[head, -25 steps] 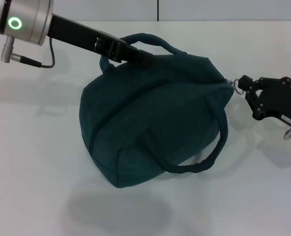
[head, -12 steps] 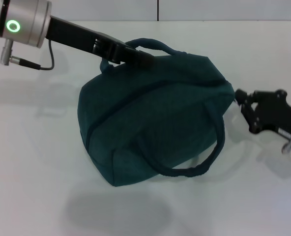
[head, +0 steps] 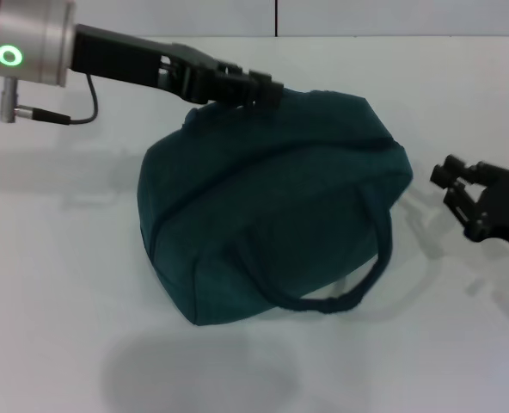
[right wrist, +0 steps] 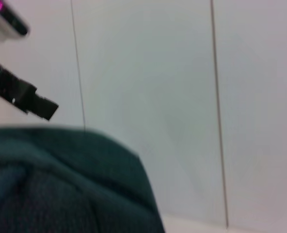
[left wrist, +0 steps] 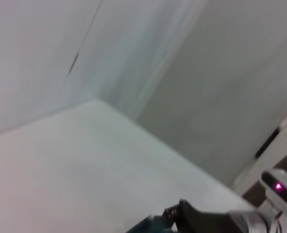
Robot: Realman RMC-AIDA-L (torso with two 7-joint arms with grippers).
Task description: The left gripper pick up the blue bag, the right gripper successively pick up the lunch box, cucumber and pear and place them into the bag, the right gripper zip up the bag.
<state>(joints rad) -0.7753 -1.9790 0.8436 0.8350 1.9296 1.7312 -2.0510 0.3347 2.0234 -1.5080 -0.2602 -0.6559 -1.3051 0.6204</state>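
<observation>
The blue bag (head: 272, 206) sits on the white table, closed, with its near handle (head: 377, 267) hanging down the front. My left gripper (head: 263, 89) is at the bag's top far edge with its fingers apart; the far handle no longer shows. My right gripper (head: 448, 175) is nearly shut and empty, a short way to the right of the bag's end. In the right wrist view the bag's fabric (right wrist: 61, 184) fills the lower part. The lunch box, cucumber and pear are out of view.
The white table (head: 57, 284) spreads around the bag. A white wall with a seam (head: 276, 17) stands behind it. The left arm (right wrist: 17, 92) shows far off in the right wrist view.
The right gripper has let go of the zipper ring pull and drawn back to the right. The far handle, looped over the left gripper before, has dropped from sight, and the left fingers have spread.
</observation>
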